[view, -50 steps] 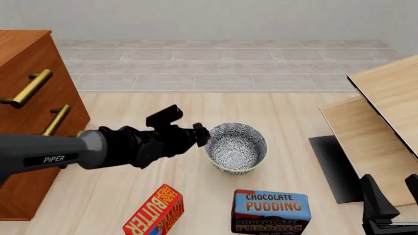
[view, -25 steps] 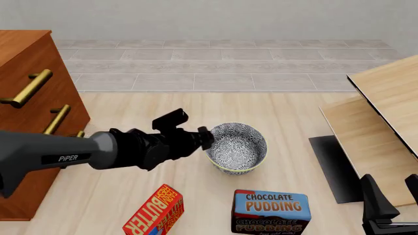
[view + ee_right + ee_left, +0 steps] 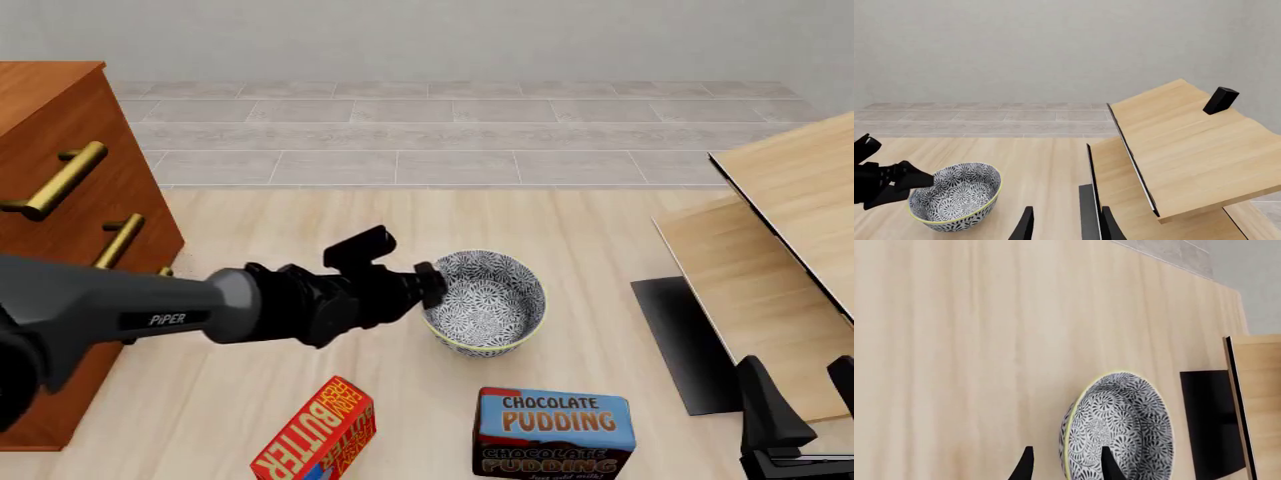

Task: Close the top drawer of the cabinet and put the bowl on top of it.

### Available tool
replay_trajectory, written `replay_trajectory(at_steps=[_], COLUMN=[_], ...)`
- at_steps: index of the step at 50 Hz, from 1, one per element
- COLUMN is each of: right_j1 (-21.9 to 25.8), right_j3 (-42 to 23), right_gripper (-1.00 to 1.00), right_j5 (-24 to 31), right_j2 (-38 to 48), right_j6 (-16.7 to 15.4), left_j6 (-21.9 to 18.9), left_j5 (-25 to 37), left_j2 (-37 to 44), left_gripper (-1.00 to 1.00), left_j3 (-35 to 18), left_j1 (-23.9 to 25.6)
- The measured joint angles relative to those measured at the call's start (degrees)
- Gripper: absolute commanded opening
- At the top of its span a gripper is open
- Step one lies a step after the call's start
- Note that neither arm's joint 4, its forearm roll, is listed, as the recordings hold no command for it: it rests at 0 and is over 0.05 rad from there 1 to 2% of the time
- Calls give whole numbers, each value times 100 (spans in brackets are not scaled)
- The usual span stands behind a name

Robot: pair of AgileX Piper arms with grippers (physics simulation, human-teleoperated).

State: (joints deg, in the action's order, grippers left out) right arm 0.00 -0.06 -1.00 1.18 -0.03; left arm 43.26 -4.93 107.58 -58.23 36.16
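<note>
Bowl (image 3: 483,301) placement has not happened yet: it sits upright on the pale wood table (image 3: 601,250), roughly mid-table, well apart from the cabinet (image 3: 67,200) at the left edge. Two boxes stand closer to the near edge, a chocolate pudding box (image 3: 555,432) and a butter box (image 3: 316,433). On the cabinet, the top drawer (image 3: 56,180) shows only its brass handle at an angle; whether it is fully shut cannot be told from here, so that step may or may not be done. The grasp, lift and set-down on the cabinet top are judged to remain.

The left arm reaches in low from the left edge, stretched nearly level across the table, its wrist turned so the fingers stand one above the other in the front view. The left tool (image 3: 430,284) is at the bowl's left rim. In the left wrist view its fingers (image 3: 1109,467) straddle the rim, one inside and one outside, spread apart and not pinching.

The right tool (image 3: 1064,226) waits near the table's right near corner, fingers apart, holding nothing, pointed toward the tilted wooden panels (image 3: 1181,150).
</note>
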Motion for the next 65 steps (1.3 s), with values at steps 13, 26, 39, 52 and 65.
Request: replay_trajectory(at_steps=[13, 26, 39, 52, 65], right_j1=[0, 0, 0, 0, 0], right_j3=[0, 0, 0, 0, 0], right_gripper=[100, 100, 100, 100, 100], right_j5=[0, 0, 0, 0, 0], right_j2=[0, 0, 0, 0, 0], right_j6=[0, 0, 0, 0, 0], left_j6=[58, 169, 225, 255, 264], left_j5=[-50, -164, -251, -297, -301], left_j2=[197, 392, 562, 706, 782], left_gripper=[100, 100, 100, 100, -100], left_j3=[-87, -106, -128, -165, -202], left_j1=[37, 113, 164, 200, 187])
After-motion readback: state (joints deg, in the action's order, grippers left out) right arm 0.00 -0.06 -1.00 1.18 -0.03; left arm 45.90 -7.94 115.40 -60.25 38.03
